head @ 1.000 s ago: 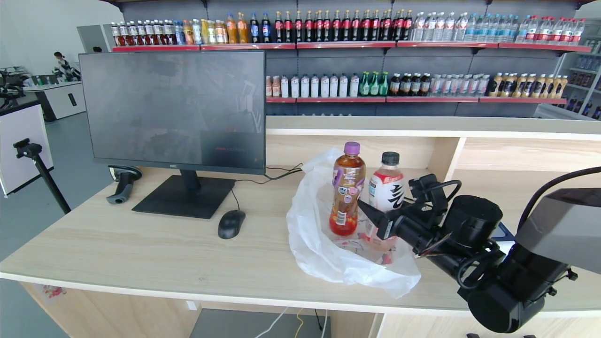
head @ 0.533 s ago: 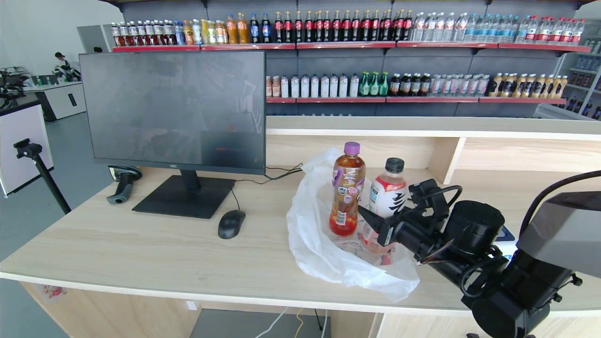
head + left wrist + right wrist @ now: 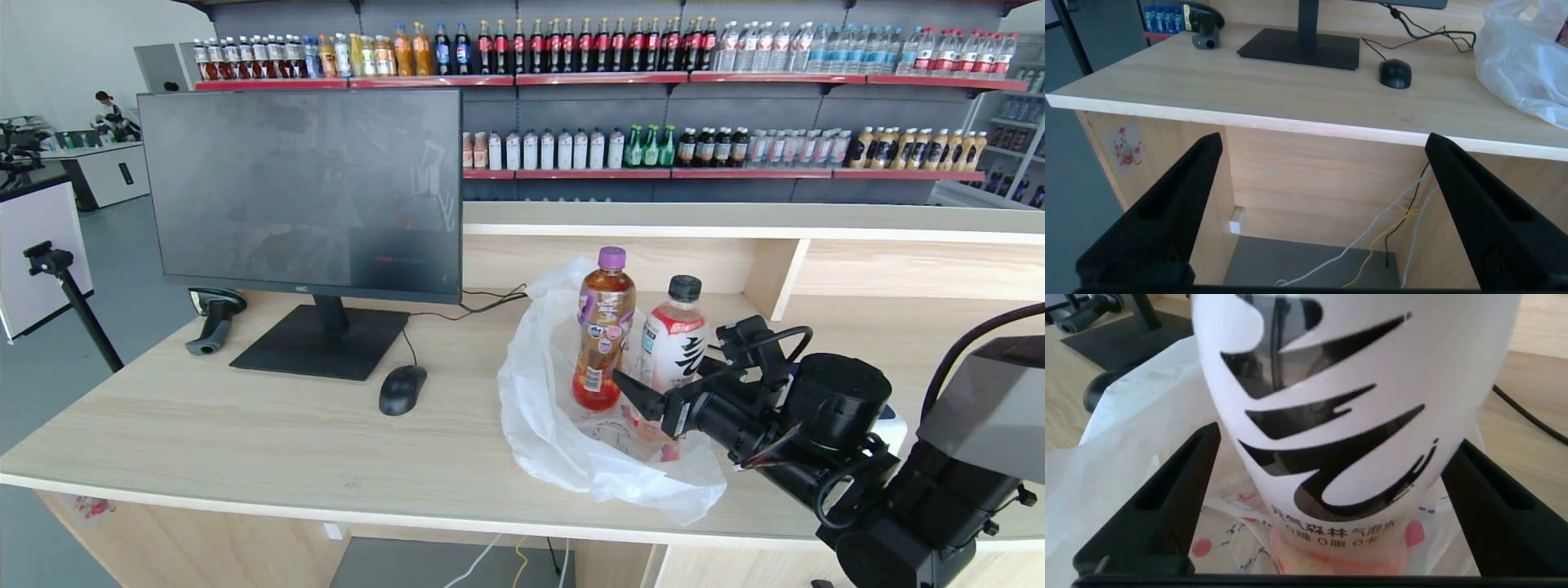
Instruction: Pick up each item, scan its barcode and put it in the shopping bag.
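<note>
Straddling the white-labelled drink bottle [image 3: 673, 351] with the right gripper [image 3: 1331, 441] spread wide, seemingly just clear of its label, so as to leave it upright in the shopping bag [image 3: 555, 441] beside the purple-capped tea bottle [image 3: 604, 327]; parking the left gripper [image 3: 1323, 139], likewise splayed, below the counter [image 3: 1208, 82] edge.

Pale wood-grain worktop [image 3: 245, 441]; milky white shopping bag [image 3: 555, 441], its print apparently red and pink; amber bottle [image 3: 602, 335] with purple cap; white bottle [image 3: 674, 347] swept with black brushstrokes, red shoulder band, black cap, pink base; black monitor [image 3: 302, 188] and mouse [image 3: 402, 389].
</note>
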Controlling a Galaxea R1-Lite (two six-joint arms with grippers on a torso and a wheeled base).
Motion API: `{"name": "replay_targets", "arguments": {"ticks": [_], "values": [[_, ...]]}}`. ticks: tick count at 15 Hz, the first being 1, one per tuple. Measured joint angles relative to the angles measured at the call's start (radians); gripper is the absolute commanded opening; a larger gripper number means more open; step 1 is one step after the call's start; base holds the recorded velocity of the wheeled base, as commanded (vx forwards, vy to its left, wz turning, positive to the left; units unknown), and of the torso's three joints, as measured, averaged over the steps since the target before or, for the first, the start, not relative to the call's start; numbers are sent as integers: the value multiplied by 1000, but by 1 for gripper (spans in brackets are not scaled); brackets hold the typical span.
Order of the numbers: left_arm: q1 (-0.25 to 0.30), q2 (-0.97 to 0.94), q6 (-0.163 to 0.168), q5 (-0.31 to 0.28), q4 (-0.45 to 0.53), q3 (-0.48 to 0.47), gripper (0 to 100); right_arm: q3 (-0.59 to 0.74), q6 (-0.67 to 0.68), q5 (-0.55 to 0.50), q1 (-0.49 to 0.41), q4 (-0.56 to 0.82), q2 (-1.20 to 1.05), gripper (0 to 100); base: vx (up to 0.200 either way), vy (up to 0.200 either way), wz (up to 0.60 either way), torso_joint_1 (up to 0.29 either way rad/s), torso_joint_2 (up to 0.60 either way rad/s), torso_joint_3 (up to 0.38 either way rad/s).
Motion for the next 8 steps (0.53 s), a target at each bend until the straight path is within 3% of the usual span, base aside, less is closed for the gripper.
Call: {"name": "replay_targets", "arguments": {"ticks": [4, 8], "values": [[0, 0, -8, 0, 5, 0, 100, -5, 0, 0, -29, 0, -69, 100, 0, 0, 0, 0, 0, 0], [0, 0, -9, 0, 5, 0, 100, 73, 0, -1, -24, 0, -150, 100, 0, 0, 0, 0, 0, 0]]}}
